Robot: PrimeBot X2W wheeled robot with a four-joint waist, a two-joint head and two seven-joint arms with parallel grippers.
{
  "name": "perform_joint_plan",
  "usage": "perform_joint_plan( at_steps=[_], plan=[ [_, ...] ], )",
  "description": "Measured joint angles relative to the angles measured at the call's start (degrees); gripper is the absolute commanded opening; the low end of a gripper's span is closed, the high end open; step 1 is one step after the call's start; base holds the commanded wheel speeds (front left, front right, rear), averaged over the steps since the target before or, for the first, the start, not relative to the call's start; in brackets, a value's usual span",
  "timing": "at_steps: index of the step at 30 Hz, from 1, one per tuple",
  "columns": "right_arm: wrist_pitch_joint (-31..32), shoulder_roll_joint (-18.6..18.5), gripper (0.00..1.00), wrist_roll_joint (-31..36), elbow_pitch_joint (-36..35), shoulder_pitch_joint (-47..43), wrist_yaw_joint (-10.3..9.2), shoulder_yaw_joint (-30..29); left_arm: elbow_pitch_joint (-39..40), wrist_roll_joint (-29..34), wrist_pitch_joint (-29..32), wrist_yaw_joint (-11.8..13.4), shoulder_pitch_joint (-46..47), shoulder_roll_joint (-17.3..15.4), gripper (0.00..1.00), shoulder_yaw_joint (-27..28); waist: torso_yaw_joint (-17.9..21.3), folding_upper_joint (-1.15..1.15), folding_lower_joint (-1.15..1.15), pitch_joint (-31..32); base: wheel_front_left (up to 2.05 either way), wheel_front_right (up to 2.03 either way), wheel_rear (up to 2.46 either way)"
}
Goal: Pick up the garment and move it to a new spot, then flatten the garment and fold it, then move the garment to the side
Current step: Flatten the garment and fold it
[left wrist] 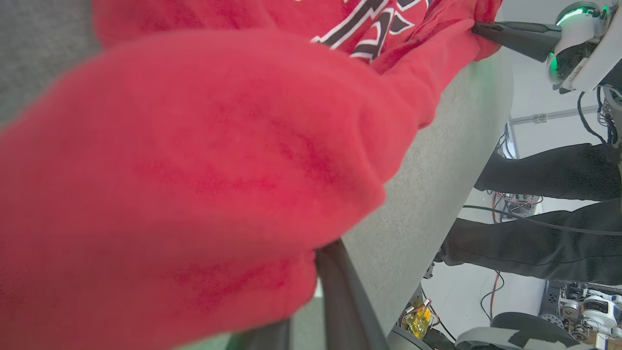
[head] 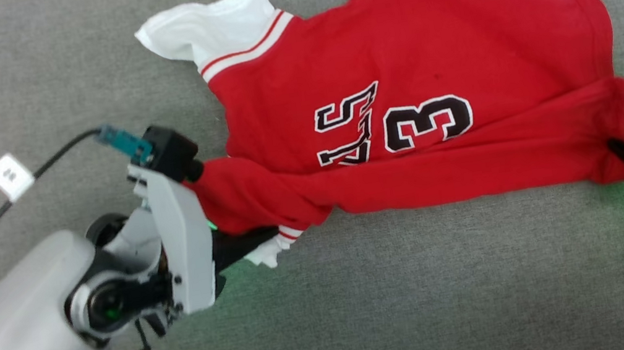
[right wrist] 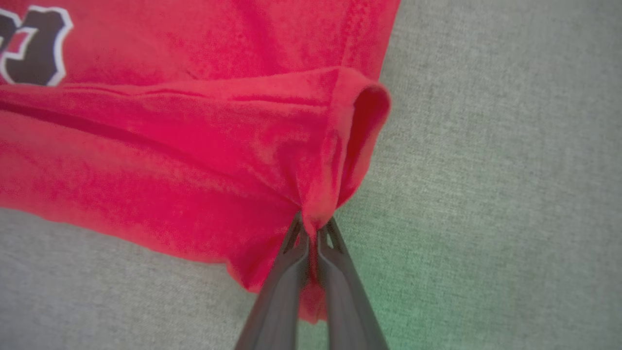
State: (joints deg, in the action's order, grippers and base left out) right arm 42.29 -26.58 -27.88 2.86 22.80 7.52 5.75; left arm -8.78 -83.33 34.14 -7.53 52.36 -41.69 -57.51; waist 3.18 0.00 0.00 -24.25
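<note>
Garment (head: 429, 87) red, white sleeves, black numerals; left fingers (left wrist: 340, 301), right fingers (right wrist: 286, 282) pinching ends.

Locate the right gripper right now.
Head view, far right edge: the right gripper is shut on the garment at its near right hem corner, low over the grey table, at the opposite end from the left gripper.

The red, white-sleeved garment (head: 450, 21) with black "23" lies spread on the grey surface (head: 370, 303), near edge folded.
</note>
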Motion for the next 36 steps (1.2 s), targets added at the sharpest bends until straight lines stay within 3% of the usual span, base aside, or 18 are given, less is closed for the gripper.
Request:
perform_joint_plan(
  at_steps=[18,26,27,28,29,30,36],
  plan=[
    [0.1,1.3,0.00,-0.4,-11.1,-17.3,0.00,-7.5,13.9,4.6,-12.2,0.1,-13.8,-9.3,0.00,-2.2,-1.9,0.00,0.00,3.4,0.00,0.00,0.00],
    [-0.9,3.9,0.03,0.3,-15.3,-22.2,0.00,-11.2,16.5,5.8,-16.1,1.3,-16.6,-10.0,0.00,-2.2,-2.0,0.00,0.00,3.6,0.00,0.00,0.00],
    [-0.9,3.9,0.25,0.3,-15.3,-22.2,0.00,-11.2,16.5,5.8,-16.1,1.3,-16.6,-10.0,0.13,-2.2,-2.0,0.00,0.00,3.6,0.00,0.00,0.00],
    [-2.5,4.8,0.45,0.5,-15.8,-22.2,0.00,-11.9,16.5,6.4,-17.1,1.5,-16.6,-9.8,0.40,-1.9,-2.0,0.00,0.00,4.0,0.00,0.00,0.00],
    [-3.4,5.3,0.97,0.6,-16.1,-22.2,0.00,-12.5,16.7,6.4,-17.9,1.7,-16.7,-9.8,0.61,-1.6,-2.0,0.00,0.00,4.2,0.00,0.00,0.00],
    [-4.3,5.7,1.00,0.6,-16.4,-22.2,0.00,-12.9,17.0,6.4,-18.9,1.9,-17.1,-9.9,1.00,-1.1,-1.9,0.00,0.00,4.4,0.00,0.00,0.00],
    [-12.0,7.2,1.00,2.0,-18.7,-21.3,0.00,-13.9,18.2,6.6,-27.6,3.8,-19.8,-11.8,1.00,2.9,-1.9,0.00,0.00,5.6,0.00,0.00,0.00]
  ],
)
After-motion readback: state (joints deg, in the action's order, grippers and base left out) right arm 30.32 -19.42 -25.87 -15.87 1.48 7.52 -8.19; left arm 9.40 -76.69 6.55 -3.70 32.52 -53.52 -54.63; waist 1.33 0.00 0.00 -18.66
